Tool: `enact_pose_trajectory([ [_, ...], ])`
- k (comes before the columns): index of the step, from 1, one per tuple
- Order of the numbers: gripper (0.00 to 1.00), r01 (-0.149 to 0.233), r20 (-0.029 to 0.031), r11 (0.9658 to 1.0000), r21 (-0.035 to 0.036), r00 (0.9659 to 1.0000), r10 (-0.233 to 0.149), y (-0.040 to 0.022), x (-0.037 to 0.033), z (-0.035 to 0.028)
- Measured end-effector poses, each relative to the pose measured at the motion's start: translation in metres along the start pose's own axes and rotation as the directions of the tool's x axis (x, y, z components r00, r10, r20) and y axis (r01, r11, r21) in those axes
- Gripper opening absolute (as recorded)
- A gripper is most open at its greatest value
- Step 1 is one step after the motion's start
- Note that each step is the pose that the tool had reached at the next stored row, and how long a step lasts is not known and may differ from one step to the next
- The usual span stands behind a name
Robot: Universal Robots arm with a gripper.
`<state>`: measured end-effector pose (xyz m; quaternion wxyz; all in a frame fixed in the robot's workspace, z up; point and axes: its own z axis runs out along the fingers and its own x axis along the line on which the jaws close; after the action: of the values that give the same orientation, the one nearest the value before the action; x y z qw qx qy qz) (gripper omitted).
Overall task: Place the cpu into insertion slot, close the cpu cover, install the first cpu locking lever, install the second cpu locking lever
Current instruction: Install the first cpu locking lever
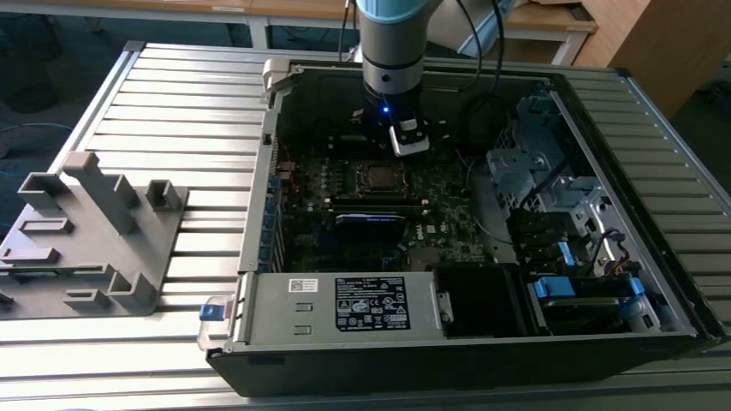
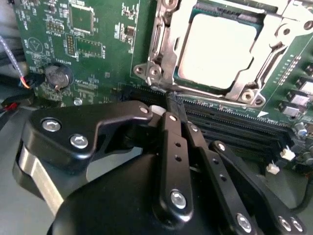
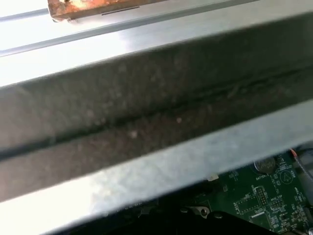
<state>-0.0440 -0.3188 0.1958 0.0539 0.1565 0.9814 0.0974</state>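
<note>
The cpu, a flat square with a dull grey top, lies in the insertion slot of the green motherboard. The silvery cpu cover lies flat around it, framing the chip in its window. My gripper hangs just off the socket's corner, beside the black memory slots, its black fingers drawn together with nothing between them. In the exterior view the gripper stands just behind the socket, inside the open computer case. The locking levers are hard to tell apart from the frame.
The case's metal walls surround the board, and one wall runs close past the first wrist view. A power supply and drive bays flank the board. A grey fixture stands on the slatted table at the exterior view's left.
</note>
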Motion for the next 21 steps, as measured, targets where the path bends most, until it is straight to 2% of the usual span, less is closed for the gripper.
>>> enact_pose_trajectory([
  [3, 0.1, 0.0, -0.0002, 1.0, 0.0004, 1.0, 0.0, 0.0013, -0.0005, -0.0064],
  [7, 0.1, 0.0, -0.0001, 1.0, 0.0004, 1.0, 0.0, 0.0024, -0.0009, -0.0118],
  [13, 0.1, 0.0, -0.0001, 1.0, 0.0004, 1.0, 0.0, 0.0027, -0.001, -0.0127],
  [14, 0.1, 0.001, 0.0009, 1.0, 0.0038, 1.0, -0.001, 0.0027, -0.001, -0.0128],
  [16, 0.1, 0.003, 0.005, 0.9998, 0.0211, 1.0, -0.003, 0.0027, -0.001, -0.0128],
  [18, 0.1, 0.006, 0.0081, 0.9988, 0.0493, 0.9999, -0.006, 0.0026, -0.001, -0.0128],
  [21, 0.1, 0.009, 0.0087, 0.9961, 0.0877, 0.9999, -0.009, 0.0026, -0.001, -0.0128],
])
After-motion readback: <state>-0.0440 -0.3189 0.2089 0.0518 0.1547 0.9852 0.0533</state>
